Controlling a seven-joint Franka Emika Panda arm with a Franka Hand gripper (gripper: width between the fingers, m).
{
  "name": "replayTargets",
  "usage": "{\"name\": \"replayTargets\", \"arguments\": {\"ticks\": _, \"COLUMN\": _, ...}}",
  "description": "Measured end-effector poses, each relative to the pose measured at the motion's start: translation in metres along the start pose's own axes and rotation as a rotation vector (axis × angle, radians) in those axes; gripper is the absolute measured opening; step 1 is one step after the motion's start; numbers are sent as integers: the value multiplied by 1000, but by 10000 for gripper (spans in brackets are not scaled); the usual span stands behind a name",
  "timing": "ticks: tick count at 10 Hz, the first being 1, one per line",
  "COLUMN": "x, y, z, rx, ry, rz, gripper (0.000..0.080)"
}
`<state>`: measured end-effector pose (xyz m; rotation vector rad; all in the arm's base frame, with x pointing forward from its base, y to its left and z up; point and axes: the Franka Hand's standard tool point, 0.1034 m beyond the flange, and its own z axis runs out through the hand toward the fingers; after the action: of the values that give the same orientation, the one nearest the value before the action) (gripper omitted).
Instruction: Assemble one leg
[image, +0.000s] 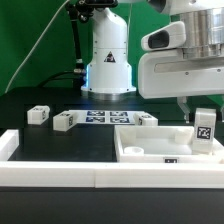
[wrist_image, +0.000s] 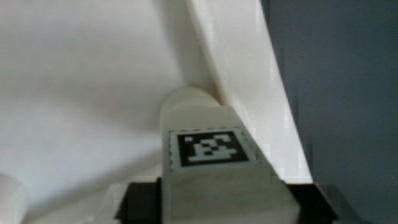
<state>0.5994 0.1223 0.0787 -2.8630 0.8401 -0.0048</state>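
Observation:
My gripper (image: 203, 113) is shut on a small white leg (image: 204, 131) with a black-and-white tag on its face and holds it upright. The leg's lower end is at the right corner of the big flat white tabletop (image: 150, 152). In the wrist view the leg (wrist_image: 214, 150) sits between my two dark fingers (wrist_image: 146, 201), its far end against the tabletop's raised rim (wrist_image: 228, 55). My gripper shows there too (wrist_image: 228, 203). I cannot tell whether the leg is seated in a hole.
Three more legs lie on the black table: two at the exterior view's left (image: 38, 115) (image: 64, 121) and one behind the tabletop (image: 148, 119). The marker board (image: 100, 118) lies in the middle. A white wall (image: 60, 178) borders the front.

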Motion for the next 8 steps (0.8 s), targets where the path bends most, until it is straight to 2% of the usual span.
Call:
{"name": "replayTargets", "arguments": {"ticks": 3, "x": -5, "y": -5, "z": 1, "rx": 17, "ry": -20, "rz": 314, "gripper": 309}}
{"name": "replayTargets", "arguments": {"ticks": 6, "x": -13, "y": -12, "z": 4, "rx": 12, "ry": -23, "rz": 585, "gripper": 306}}
{"name": "replayTargets", "arguments": {"ticks": 8, "x": -13, "y": -13, "z": 5, "rx": 38, "ry": -52, "rz": 729, "gripper": 299}}
